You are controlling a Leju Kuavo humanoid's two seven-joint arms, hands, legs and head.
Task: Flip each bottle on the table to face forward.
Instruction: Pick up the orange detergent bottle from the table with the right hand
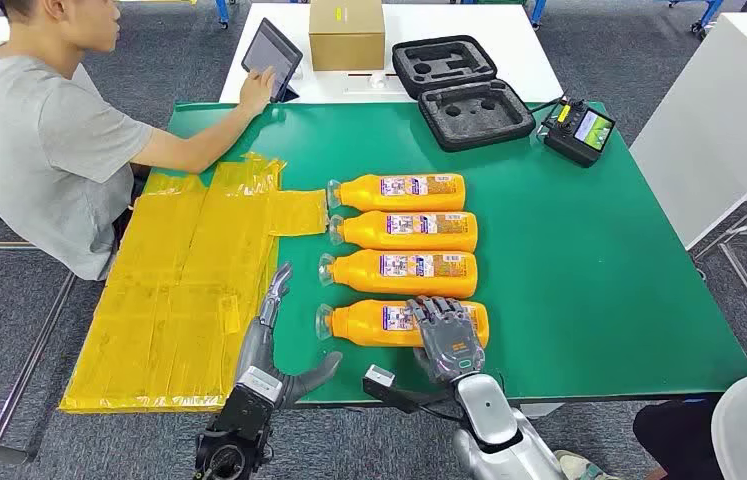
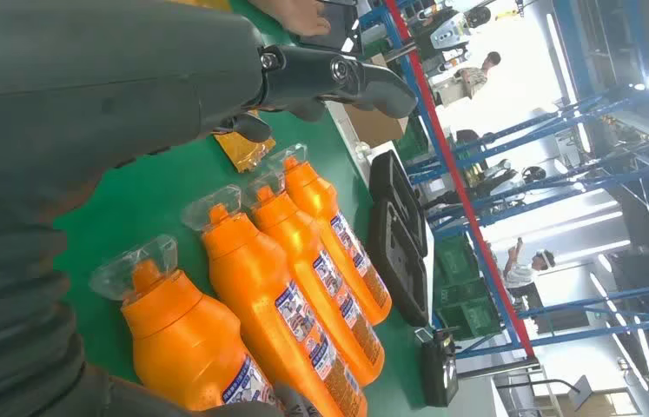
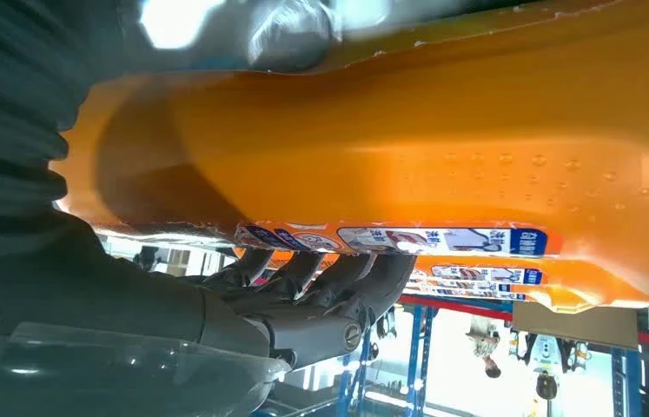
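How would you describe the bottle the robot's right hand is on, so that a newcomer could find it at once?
On the green table, four orange bottles lie on their sides in a column, caps pointing toward the yellow sheet. The one meant is the nearest bottle, at the robot's end of the column. It alone has the right hand resting on its base end.

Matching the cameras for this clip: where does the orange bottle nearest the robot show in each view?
Head view: nearest bottle, lowest of the row, under the right hand.
Left wrist view: nearest bottle, large, with the other bottles beyond it.
Right wrist view: nearest bottle, close up; fingers on its label.
Shared landmark: the bottle's blue-and-white label.
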